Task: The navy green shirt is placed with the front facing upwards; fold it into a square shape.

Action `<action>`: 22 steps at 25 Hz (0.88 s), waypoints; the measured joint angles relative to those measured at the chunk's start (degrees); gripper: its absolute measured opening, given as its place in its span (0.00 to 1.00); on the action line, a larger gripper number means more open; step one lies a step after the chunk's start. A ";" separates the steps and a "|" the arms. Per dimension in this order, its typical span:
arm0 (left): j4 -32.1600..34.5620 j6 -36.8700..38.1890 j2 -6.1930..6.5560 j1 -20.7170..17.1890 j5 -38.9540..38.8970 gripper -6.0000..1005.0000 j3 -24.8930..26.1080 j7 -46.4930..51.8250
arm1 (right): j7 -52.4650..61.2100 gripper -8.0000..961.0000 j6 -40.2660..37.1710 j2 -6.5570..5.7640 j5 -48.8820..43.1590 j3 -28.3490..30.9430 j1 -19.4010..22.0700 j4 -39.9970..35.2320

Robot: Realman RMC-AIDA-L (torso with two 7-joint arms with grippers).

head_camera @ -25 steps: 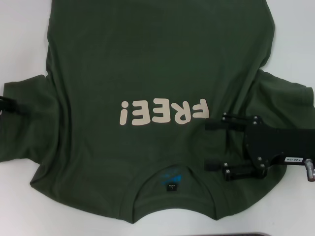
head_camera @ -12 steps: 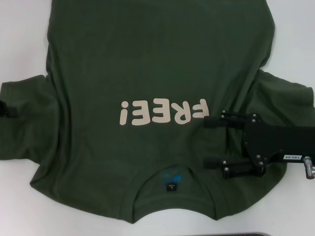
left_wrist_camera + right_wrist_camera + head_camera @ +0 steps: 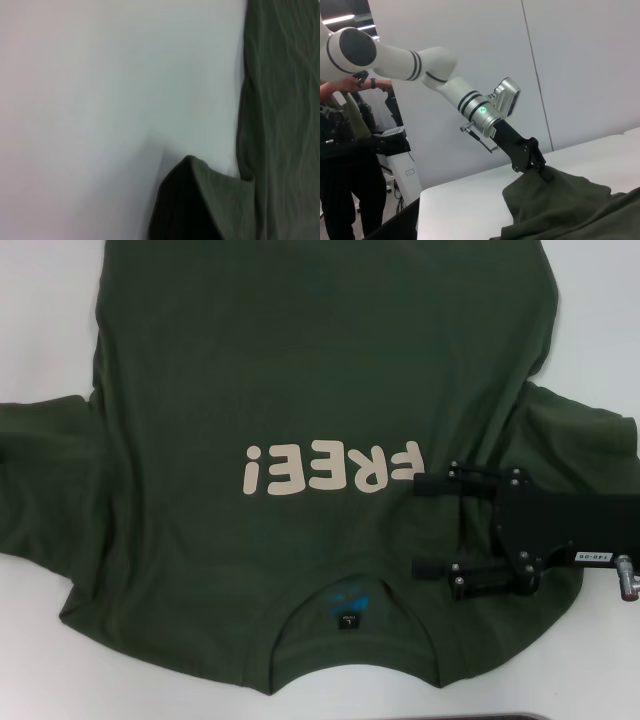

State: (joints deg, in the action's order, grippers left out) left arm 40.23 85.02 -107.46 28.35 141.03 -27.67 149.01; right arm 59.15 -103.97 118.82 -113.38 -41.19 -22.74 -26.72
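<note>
The navy green shirt (image 3: 300, 370) lies spread front-up on the white table (image 3: 40, 330). Its cream "FREE!" lettering (image 3: 333, 468) faces me upside down, and the collar (image 3: 350, 615) is near the front edge. My right gripper (image 3: 420, 526) hovers open over the shoulder on the right, beside the lettering, with nothing between its fingers. My left gripper is outside the head view. The right wrist view shows the left gripper (image 3: 540, 167) shut on a raised peak of the left sleeve (image 3: 555, 192). In the left wrist view a sleeve fold (image 3: 200, 200), the shirt's side and bare table show.
White table surface surrounds the shirt on the left (image 3: 30, 640) and right (image 3: 600, 330). A dark strip (image 3: 480, 716) runs along the front edge. In the right wrist view a person (image 3: 340, 150) stands beyond the table's end, by a white wall (image 3: 580, 65).
My left gripper has slid left out of the head view, drawing the left sleeve outward with it. The right gripper has shifted slightly away from the front edge and is still open.
</note>
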 joint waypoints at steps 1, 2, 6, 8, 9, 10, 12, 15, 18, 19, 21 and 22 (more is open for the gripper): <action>0.11 -0.07 0.05 -0.05 0.03 0.01 0.20 0.02 | 0.00 0.96 0.00 0.00 0.00 0.12 -0.01 0.00; 0.20 -0.16 0.12 -0.12 0.07 0.01 0.29 0.06 | 0.00 0.96 -0.01 0.00 0.00 0.25 -0.01 0.00; 0.46 -0.87 0.25 -0.39 0.12 0.01 0.45 0.70 | 0.00 0.96 -0.05 0.00 0.05 0.46 -0.22 0.00; 0.64 -1.10 0.29 -0.48 0.12 0.01 0.48 0.91 | 0.00 0.96 -0.08 0.00 0.07 0.53 -0.33 0.00; 0.69 -1.17 0.29 -0.49 0.13 0.01 0.48 0.93 | 0.00 0.96 -0.09 0.00 0.08 0.56 -0.36 0.00; 0.71 -1.16 0.30 -0.52 0.13 0.01 0.44 0.96 | 0.00 0.96 -0.08 0.00 0.09 0.58 -0.38 0.00; 0.73 -0.90 0.31 -0.54 0.13 0.01 0.26 0.97 | 0.00 0.96 -0.03 0.00 0.09 0.59 -0.43 0.00; 0.86 -0.93 0.41 -0.58 0.17 0.01 0.32 1.02 | 0.00 0.96 0.01 0.00 0.09 0.59 -0.54 0.00; 1.40 -1.18 0.59 -0.96 0.21 0.01 0.50 1.55 | 0.00 0.96 0.01 -0.06 0.10 0.82 -0.58 0.00; 1.63 -1.22 0.63 -1.12 0.21 0.01 0.51 1.74 | 0.00 0.96 0.02 -0.07 0.09 0.93 -0.58 0.00; 1.79 -1.00 0.66 -1.23 0.17 0.01 0.51 1.78 | 0.00 0.96 0.02 -0.08 0.09 1.02 -0.58 0.00; 1.80 -0.78 0.66 -1.24 0.17 0.01 0.51 1.74 | 0.00 0.96 0.02 -0.08 0.09 1.03 -0.58 0.00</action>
State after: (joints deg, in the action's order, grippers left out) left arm 42.03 84.24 -106.80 27.11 141.20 -27.16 150.75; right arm 59.15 -103.95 118.74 -113.29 -40.15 -23.32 -26.72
